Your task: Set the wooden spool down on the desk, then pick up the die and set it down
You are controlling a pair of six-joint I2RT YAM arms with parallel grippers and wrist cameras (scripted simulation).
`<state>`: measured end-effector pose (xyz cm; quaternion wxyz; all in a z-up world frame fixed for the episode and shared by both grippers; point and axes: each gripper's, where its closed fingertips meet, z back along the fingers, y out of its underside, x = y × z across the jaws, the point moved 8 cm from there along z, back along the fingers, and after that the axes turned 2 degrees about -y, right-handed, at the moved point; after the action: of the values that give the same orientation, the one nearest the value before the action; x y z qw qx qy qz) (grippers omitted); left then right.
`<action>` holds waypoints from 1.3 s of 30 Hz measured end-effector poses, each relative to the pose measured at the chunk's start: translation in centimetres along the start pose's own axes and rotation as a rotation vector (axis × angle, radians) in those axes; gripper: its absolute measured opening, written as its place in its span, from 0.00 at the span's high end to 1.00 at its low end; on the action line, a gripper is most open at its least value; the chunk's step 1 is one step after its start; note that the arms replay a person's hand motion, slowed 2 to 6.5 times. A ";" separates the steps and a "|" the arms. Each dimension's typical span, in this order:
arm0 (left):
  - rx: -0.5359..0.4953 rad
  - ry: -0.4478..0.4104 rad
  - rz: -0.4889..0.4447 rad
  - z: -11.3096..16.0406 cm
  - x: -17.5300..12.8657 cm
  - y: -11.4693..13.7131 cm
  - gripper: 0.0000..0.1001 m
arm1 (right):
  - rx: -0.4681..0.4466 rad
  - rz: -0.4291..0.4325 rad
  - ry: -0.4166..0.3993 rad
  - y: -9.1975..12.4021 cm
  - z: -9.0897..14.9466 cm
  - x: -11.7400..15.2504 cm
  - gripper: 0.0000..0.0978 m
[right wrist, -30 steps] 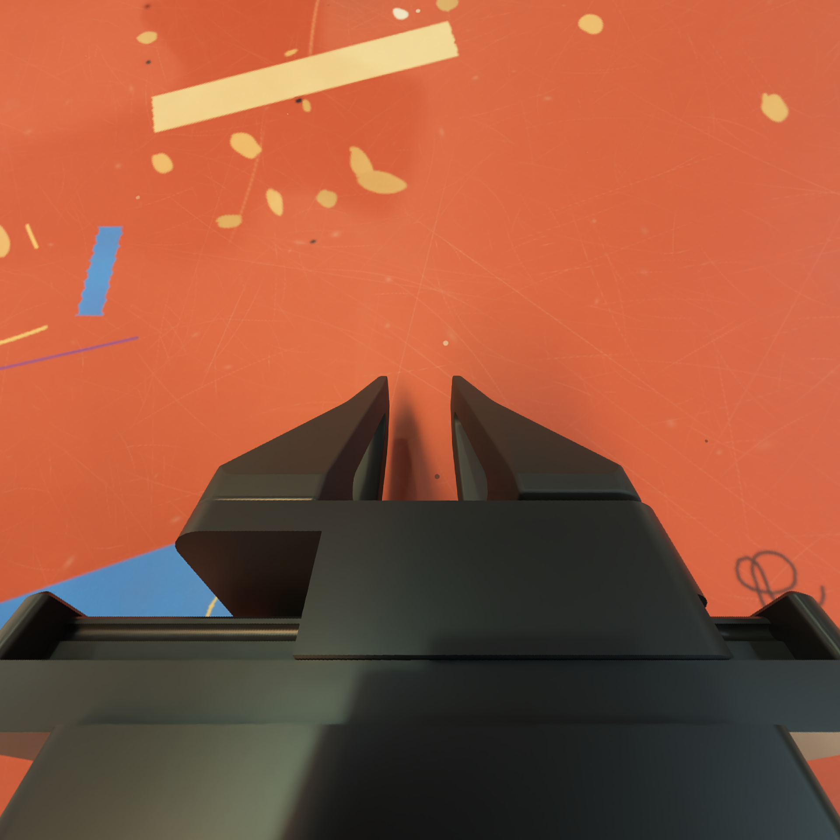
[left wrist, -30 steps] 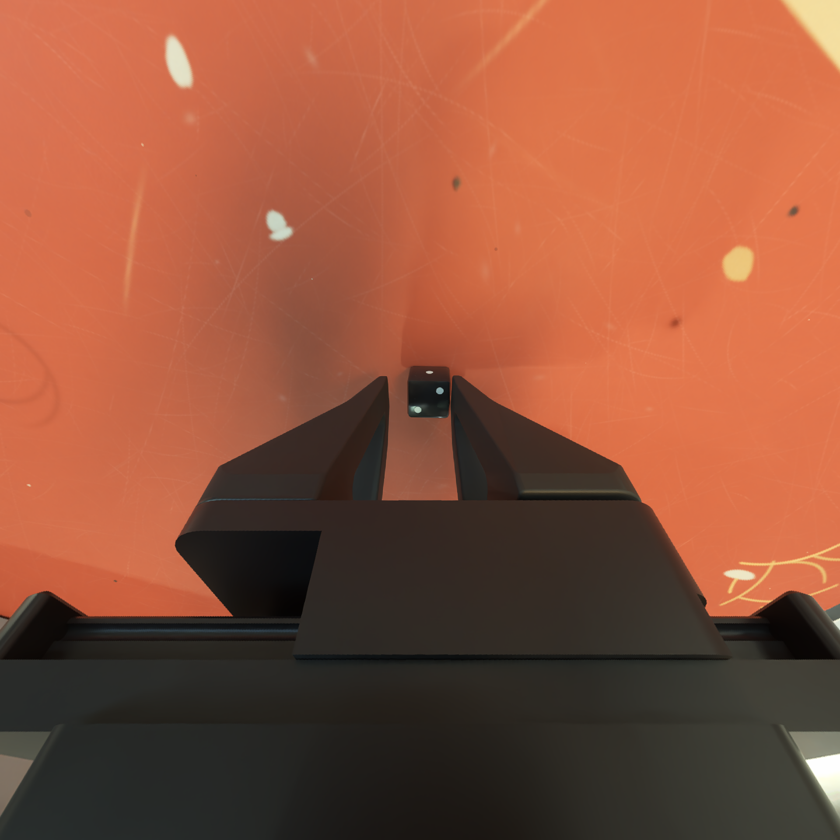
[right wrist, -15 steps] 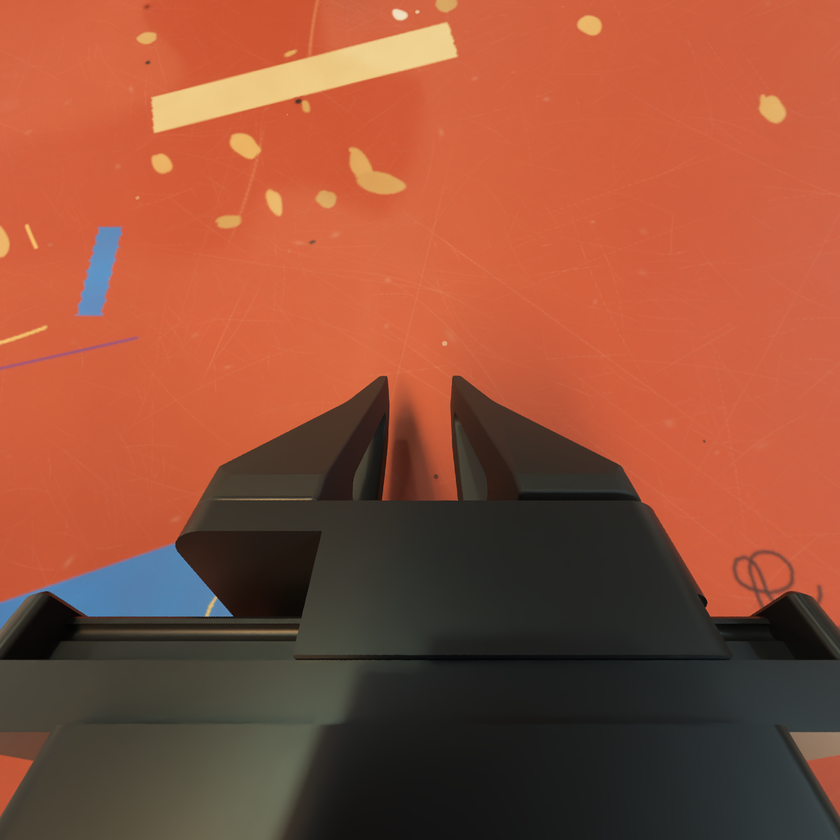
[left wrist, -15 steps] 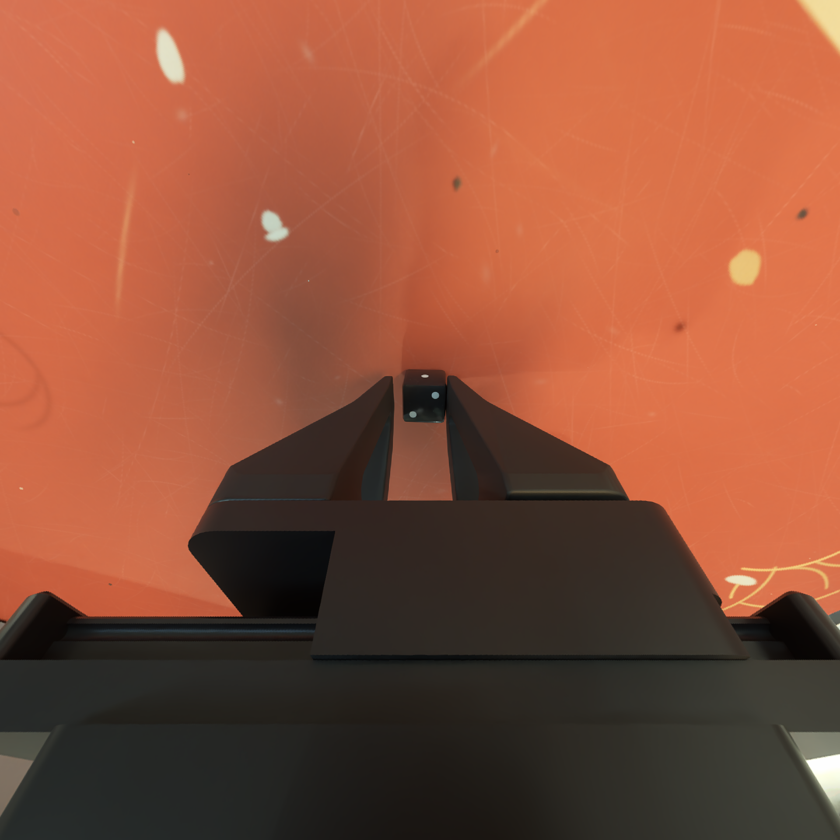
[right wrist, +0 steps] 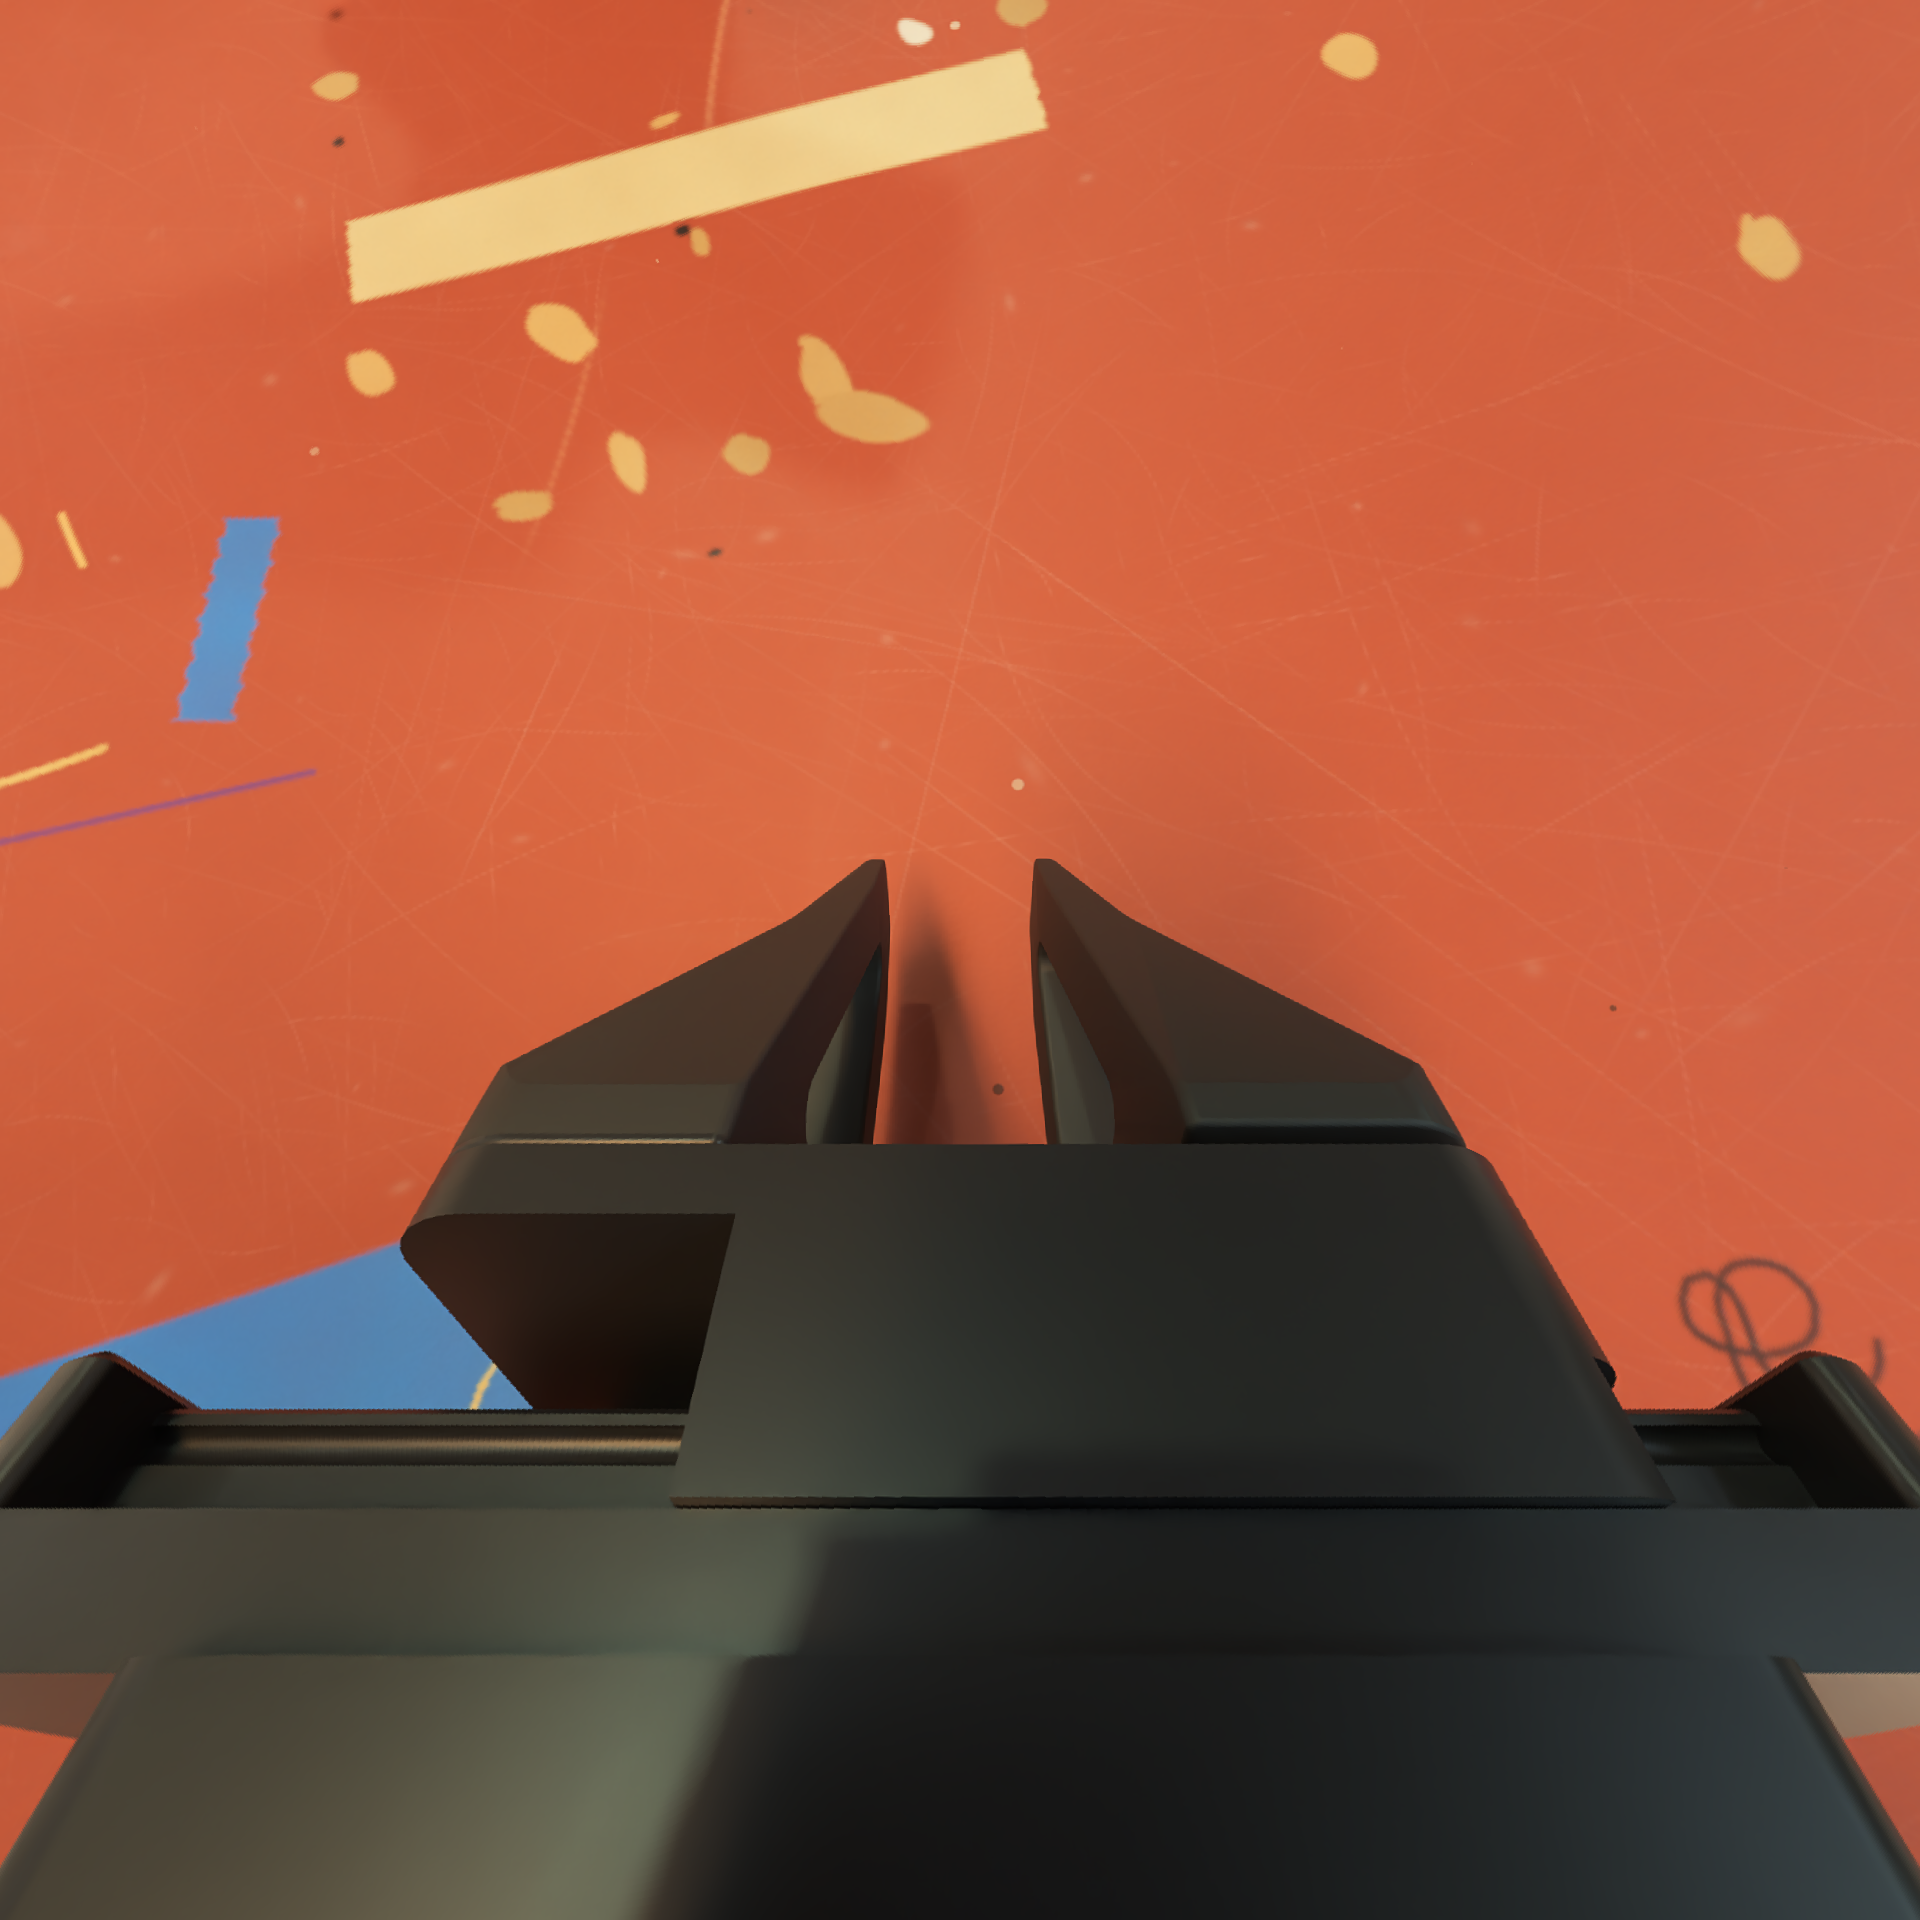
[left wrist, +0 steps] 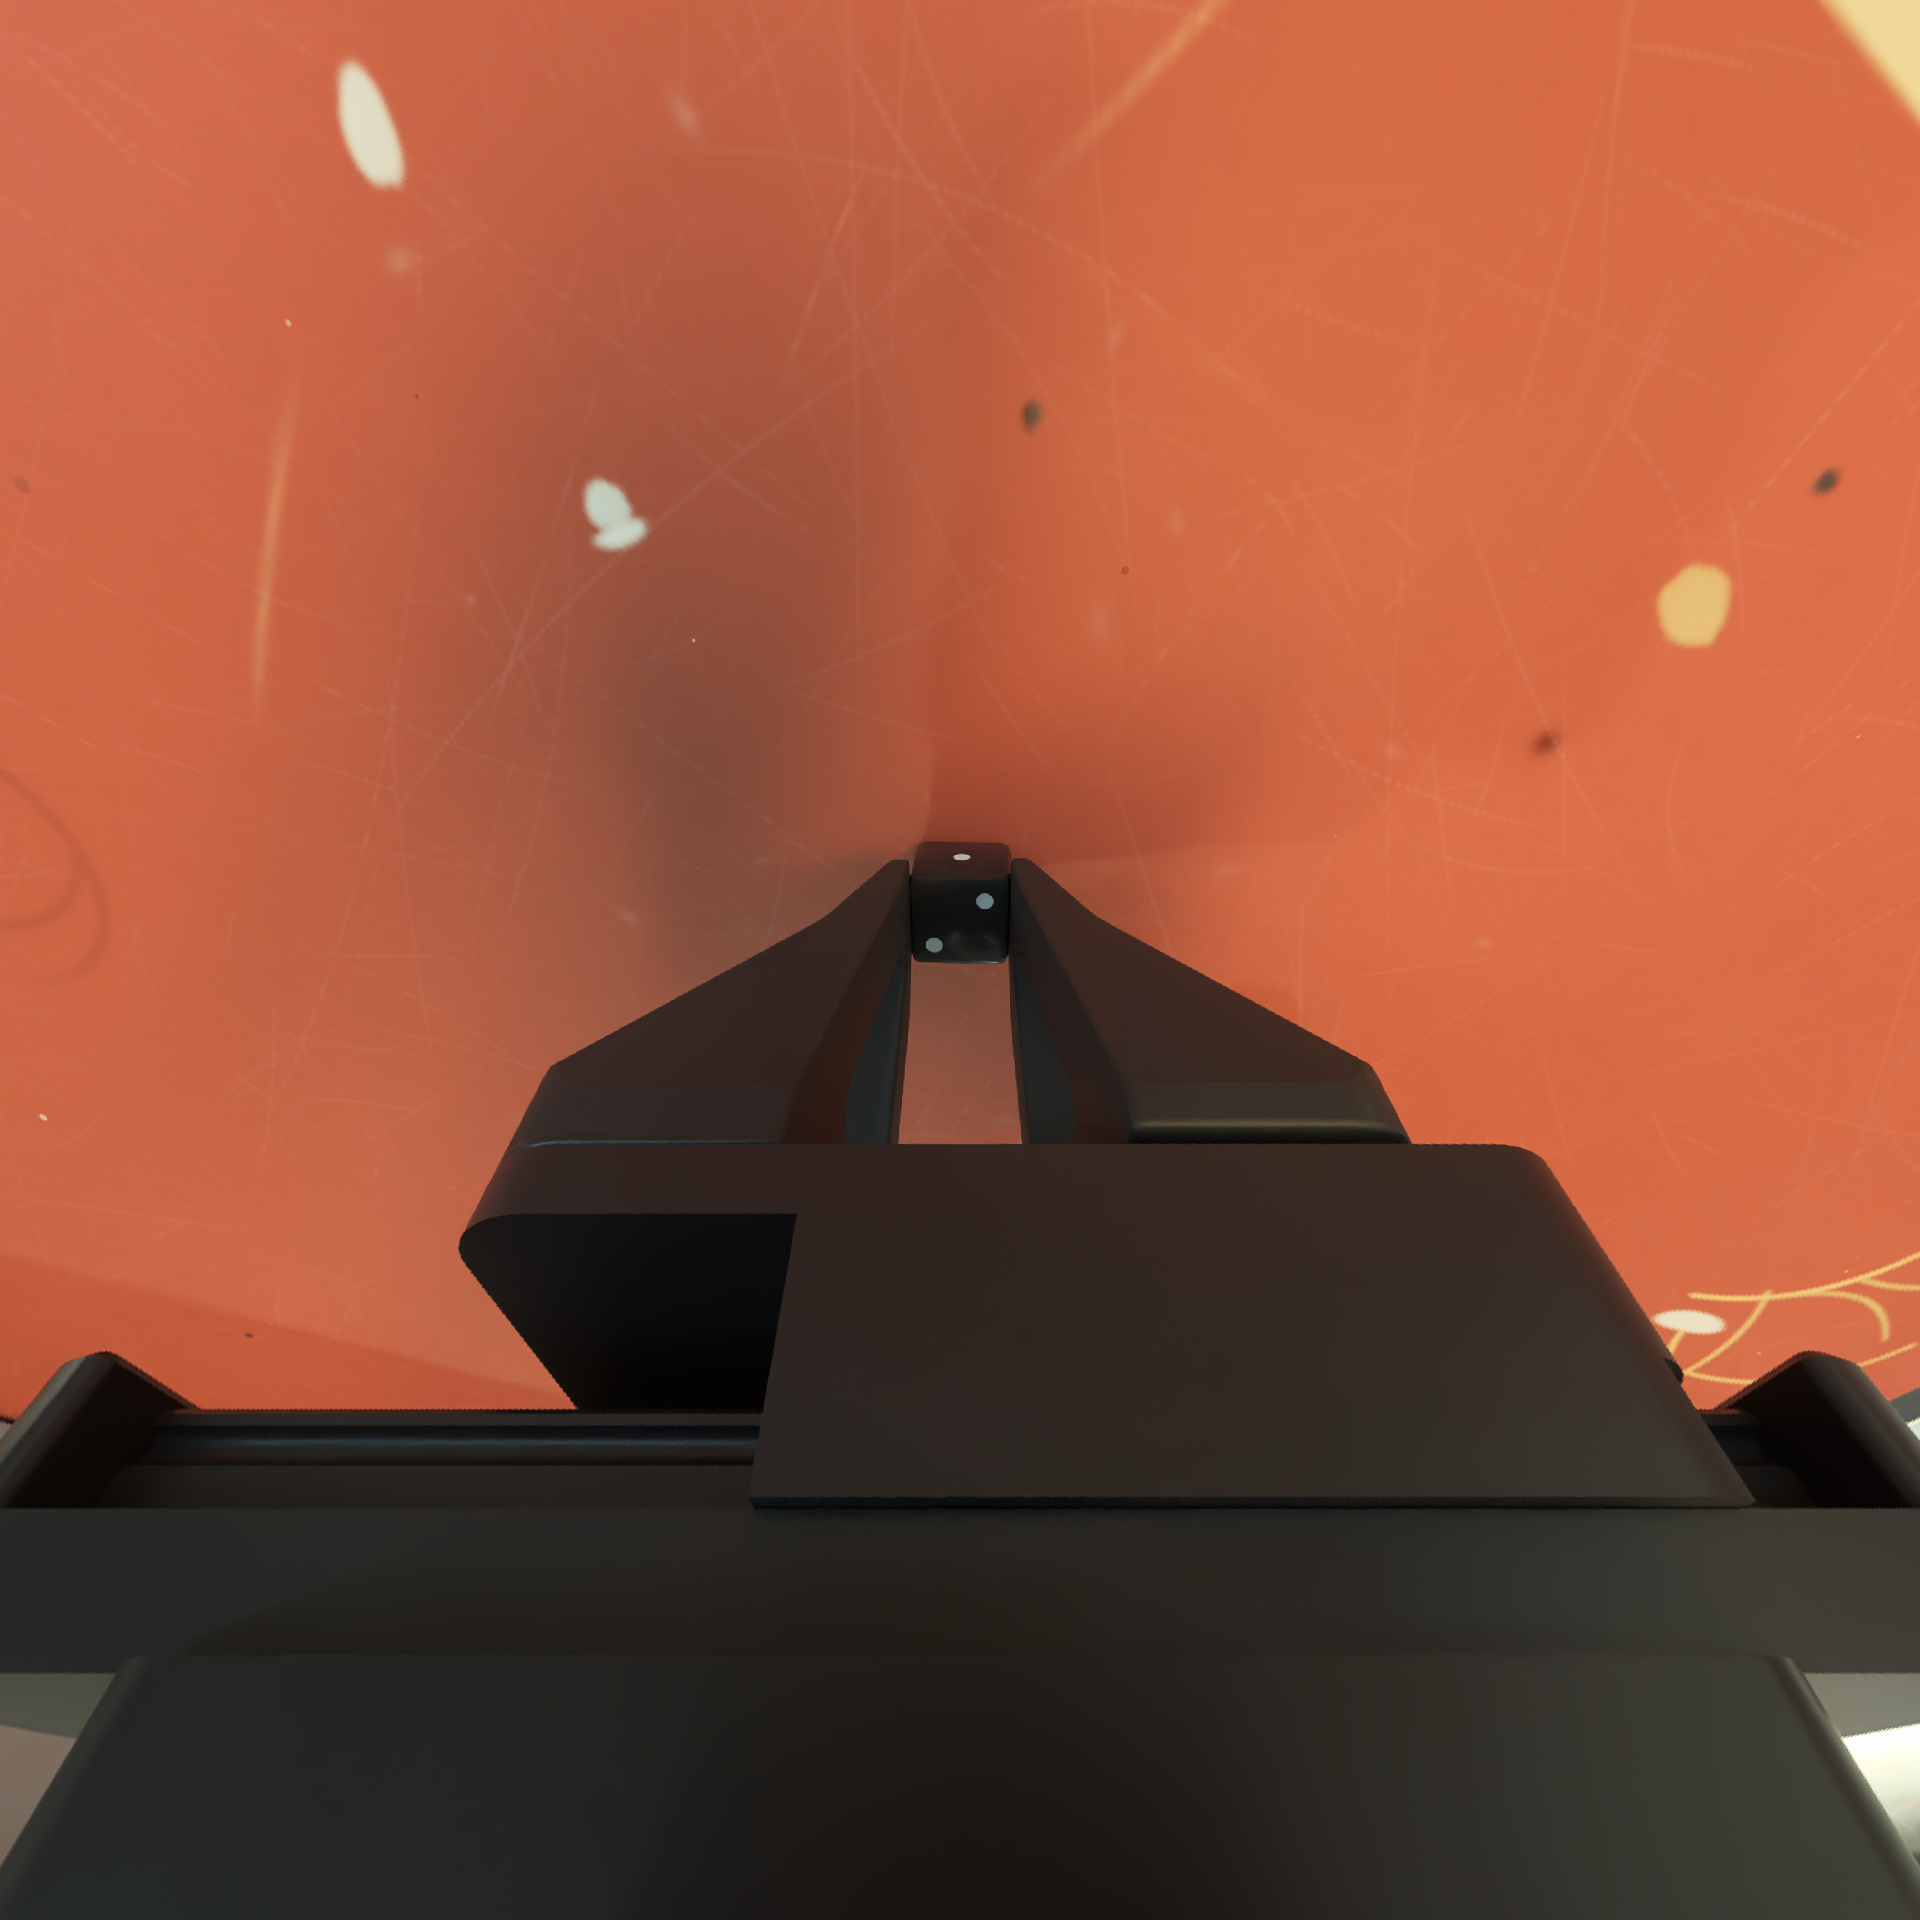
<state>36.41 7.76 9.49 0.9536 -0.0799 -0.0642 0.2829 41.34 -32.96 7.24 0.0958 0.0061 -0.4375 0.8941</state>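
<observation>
A small black die [left wrist: 960,902] with white pips sits between the tips of my left gripper [left wrist: 960,883], whose jaws press on its two sides, close over the orange desk [left wrist: 1351,312]. My right gripper [right wrist: 960,868] hangs over a bare stretch of the same orange desk [right wrist: 1351,623]; its jaws stand a narrow gap apart with nothing between them. The wooden spool is in neither view.
The desk top is scratched and flecked with pale paint spots [left wrist: 613,514]. In the right wrist view a cream strip [right wrist: 691,177], a small blue strip [right wrist: 229,618] and a blue patch [right wrist: 312,1340] mark the surface to the left.
My left gripper's jaws have closed in from either side until they touch the die. The right gripper has not moved.
</observation>
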 end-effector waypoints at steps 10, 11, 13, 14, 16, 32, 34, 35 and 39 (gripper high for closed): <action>-0.002 0.005 0.027 0.0 0.0 0.0 0.84 | 0.000 -0.001 -0.001 0.0 0.0 0.1 0.76; -0.003 0.008 0.033 0.0 0.0 0.0 0.84 | 0.000 -0.002 -0.001 0.0 0.0 0.1 0.76; -0.006 0.015 0.046 0.0 0.1 0.0 0.84 | 0.000 -0.002 -0.001 0.0 0.0 0.1 0.76; -0.008 0.019 0.053 0.0 0.1 0.1 0.84 | 0.000 -0.002 -0.001 0.0 0.0 0.1 0.76; -0.010 0.026 0.065 0.0 0.2 0.1 0.84 | 0.000 -0.002 -0.001 0.0 0.0 0.1 0.76; -0.032 0.002 0.115 0.1 -0.1 0.3 0.84 | 0.000 -0.001 -0.002 0.0 0.0 0.1 0.76; -0.039 -0.004 0.119 0.1 -0.2 0.3 0.84 | 0.000 -0.001 -0.002 0.0 0.0 0.1 0.76; -0.042 -0.006 0.121 0.1 -0.2 0.4 0.84 | 0.000 -0.001 -0.002 0.0 0.0 0.1 0.76; -0.050 -0.016 0.127 0.1 -0.3 0.4 0.84 | 0.000 -0.001 -0.002 0.0 0.0 0.1 0.76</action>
<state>35.89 7.96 9.46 0.9309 -0.1051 -0.0738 0.3419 41.22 -32.93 7.20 0.0957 0.0073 -0.4374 0.8942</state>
